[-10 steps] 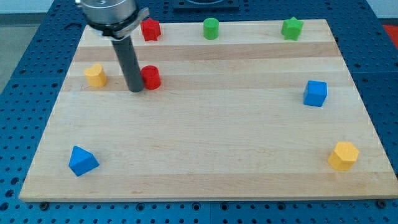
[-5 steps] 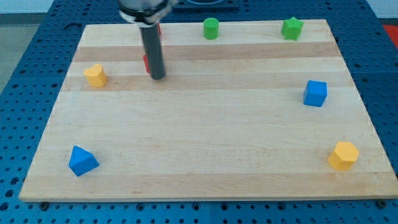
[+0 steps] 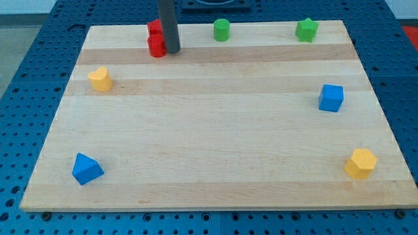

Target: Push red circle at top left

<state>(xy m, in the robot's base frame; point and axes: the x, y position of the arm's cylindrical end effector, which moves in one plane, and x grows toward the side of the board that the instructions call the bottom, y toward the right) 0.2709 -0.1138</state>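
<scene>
**Red circle near the top edge, rod tip at its right side**

The pale wooden board (image 3: 215, 143), planked in light and slightly darker strips with a smooth matte grain, lies on a blue perforated metal table (image 3: 26, 78). The straight dark rod comes down from the view's top, and my tip (image 3: 172, 51) rests on the wood just to the right of the red circular block (image 3: 157, 46), touching it or very nearly. There are no fingers on this arm, only the bare rod.

The red circle sits near the board's top edge, left of centre, pressed against another red block (image 3: 155, 28) of unclear shape just above it. By my judgement the push is well along but unfinished: the corner lies further left, so the next move calls for a leftward shove from the circle's right side.

Other blocks look like solid painted pieces: a blue cube (image 3: 331, 98), a blue wedge (image 3: 86, 169), a yellow hexagonal block (image 3: 360, 162), a yellow block (image 3: 100, 79), a green star (image 3: 306, 29), a green cylinder (image 3: 222, 30).
</scene>
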